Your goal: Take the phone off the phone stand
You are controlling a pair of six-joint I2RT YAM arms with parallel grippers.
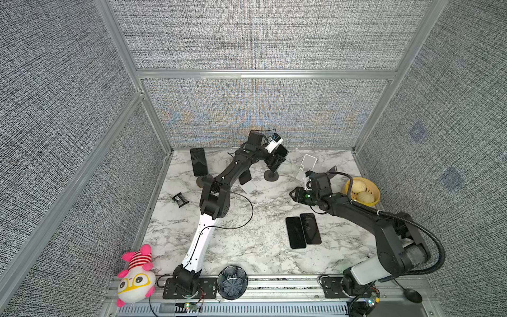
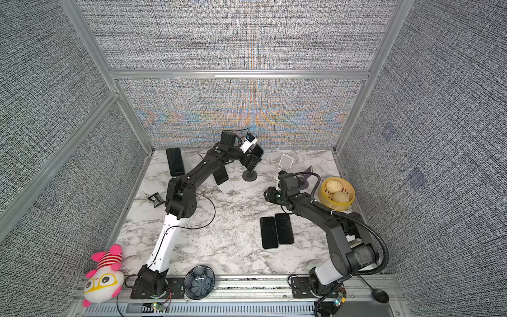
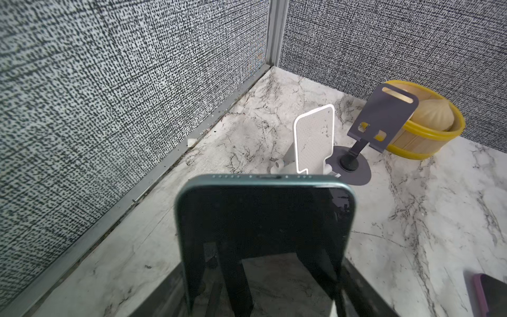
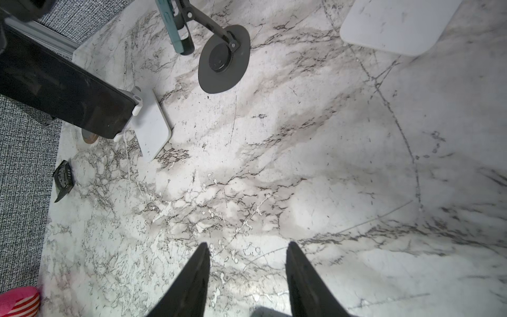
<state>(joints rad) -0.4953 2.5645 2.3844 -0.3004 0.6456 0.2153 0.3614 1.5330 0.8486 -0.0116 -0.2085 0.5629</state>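
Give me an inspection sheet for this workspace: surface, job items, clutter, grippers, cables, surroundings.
Surface: marble tabletop, veined, scuffed.
Job's things: teal phone seated in the dark stand.
Clutter: two flat phones, bun basket, plush toy, bowl, black packet, white stand.
Grippers: left gripper at the teal phone, grip unclear; right gripper open, empty.
Cables: black cable loops over the tabletop.
Surroundings: grey woven walls, metal frame.
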